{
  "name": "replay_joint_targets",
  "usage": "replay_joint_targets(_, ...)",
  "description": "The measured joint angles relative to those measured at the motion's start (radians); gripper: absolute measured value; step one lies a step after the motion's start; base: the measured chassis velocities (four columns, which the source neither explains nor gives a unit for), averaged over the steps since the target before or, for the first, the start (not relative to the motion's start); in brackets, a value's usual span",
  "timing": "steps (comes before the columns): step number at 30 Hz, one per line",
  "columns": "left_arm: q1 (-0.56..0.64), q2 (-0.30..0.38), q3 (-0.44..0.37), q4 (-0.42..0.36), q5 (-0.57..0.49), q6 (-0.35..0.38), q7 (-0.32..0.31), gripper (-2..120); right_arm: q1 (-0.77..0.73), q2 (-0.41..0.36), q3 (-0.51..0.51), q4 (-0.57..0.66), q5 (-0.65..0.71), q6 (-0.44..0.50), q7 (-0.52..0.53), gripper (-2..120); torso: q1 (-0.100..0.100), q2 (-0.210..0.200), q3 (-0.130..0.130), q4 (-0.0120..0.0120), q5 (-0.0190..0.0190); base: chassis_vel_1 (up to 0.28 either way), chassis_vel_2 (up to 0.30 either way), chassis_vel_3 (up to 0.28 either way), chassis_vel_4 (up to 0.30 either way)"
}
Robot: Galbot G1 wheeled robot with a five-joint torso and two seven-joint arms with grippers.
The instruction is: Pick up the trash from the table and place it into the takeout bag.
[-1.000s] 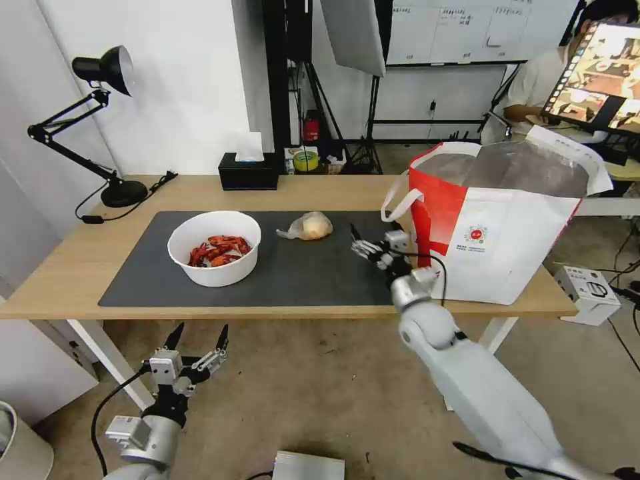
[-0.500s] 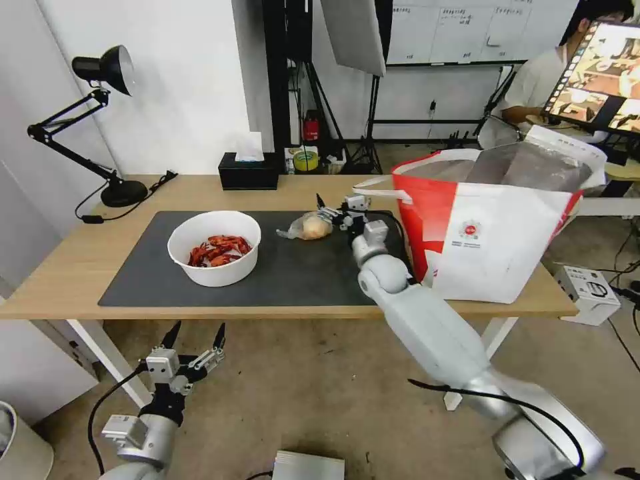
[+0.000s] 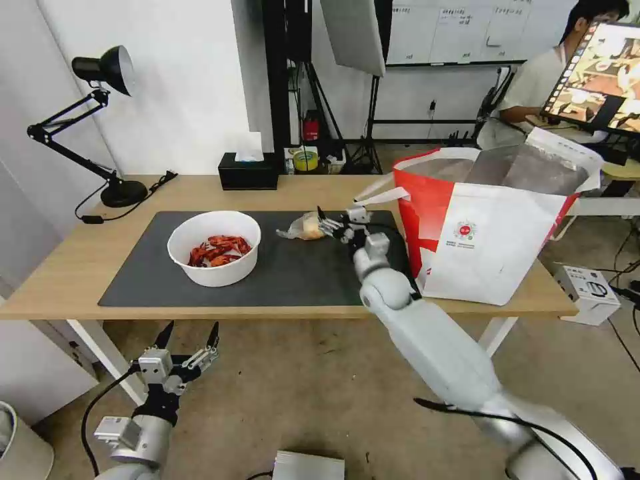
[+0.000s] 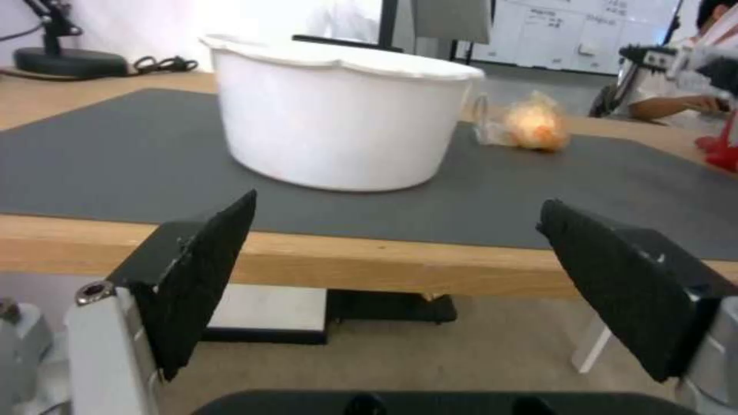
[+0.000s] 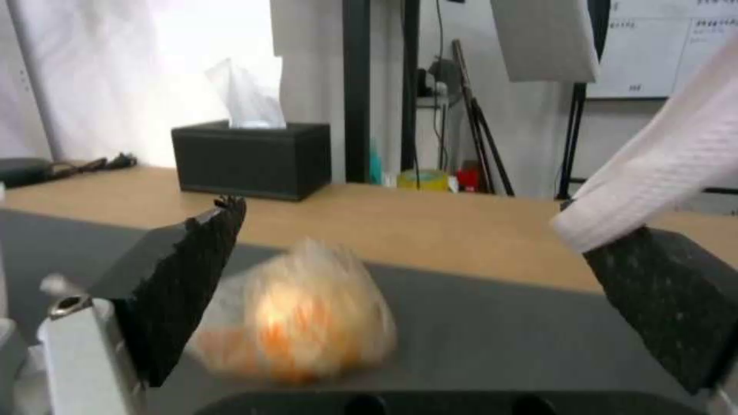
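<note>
We have our right hand (image 3: 331,227) out over the dark mat (image 3: 293,273) on the bench (image 3: 67,267), its fingers spread and level with the clear bag with the beige lump (image 3: 308,227); the wrist view puts the bag (image 5: 296,320) low between the two black pads (image 5: 188,282), nearer one of them, and we cannot tell whether it touches that pad; nothing is gripped yet. From the white bowl of crayfish (image 3: 213,257) the bag lies at about two o'clock, well apart; the takeout bag (image 3: 493,233) stands at three o'clock from the bag, mouth open, one white loop handle (image 3: 380,193) lying against the tip of our right hand's right finger. We judge the bag light and soft; its thin film looks slippery and would crumple, so the firm lump inside, not the loose tail, seems the place to close on, and gently. The bowl looks stiff but open-topped, so we would keep it level. Our left hand (image 3: 187,343) waits below the bench's front edge, fingers apart and empty.
</note>
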Motion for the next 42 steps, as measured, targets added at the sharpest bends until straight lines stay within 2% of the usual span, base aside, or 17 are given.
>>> replay_joint_targets(11,0.008,-0.007,0.01,0.001,0.015,0.0,0.0,100,-0.15,-0.045,0.057,0.126,-0.009,0.002,0.009,100,0.0,0.0,0.0,0.0001,0.0001,0.0,0.0,0.0,0.0)
replay_joint_targets(19,0.015,-0.026,0.017,0.0,0.034,-0.003,0.0,100,-0.204,-0.086,0.087,0.201,-0.007,0.006,0.01,100,0.0,0.0,0.0,0.0001,-0.0001,0.0,0.0,0.0,0.0)
replay_joint_targets(24,0.015,-0.031,0.023,0.0,0.042,-0.004,0.0,100,-0.209,-0.092,0.085,0.205,-0.005,0.006,0.009,100,0.0,0.0,0.0,0.0,-0.0001,0.0,0.0,0.0,0.0)
replay_joint_targets(28,0.016,-0.034,0.024,-0.002,0.045,-0.004,0.0,100,-0.181,-0.076,0.067,0.175,0.001,0.006,0.008,100,0.0,0.0,0.0,0.0,0.0,0.0,0.0,0.0,0.0)
replay_joint_targets(42,0.037,-0.032,-0.02,-0.012,0.032,-0.012,0.001,100,0.026,0.051,-0.005,-0.074,0.021,0.001,-0.015,100,0.0,0.0,0.0,0.0003,-0.0001,0.0,0.0,0.0,0.0)
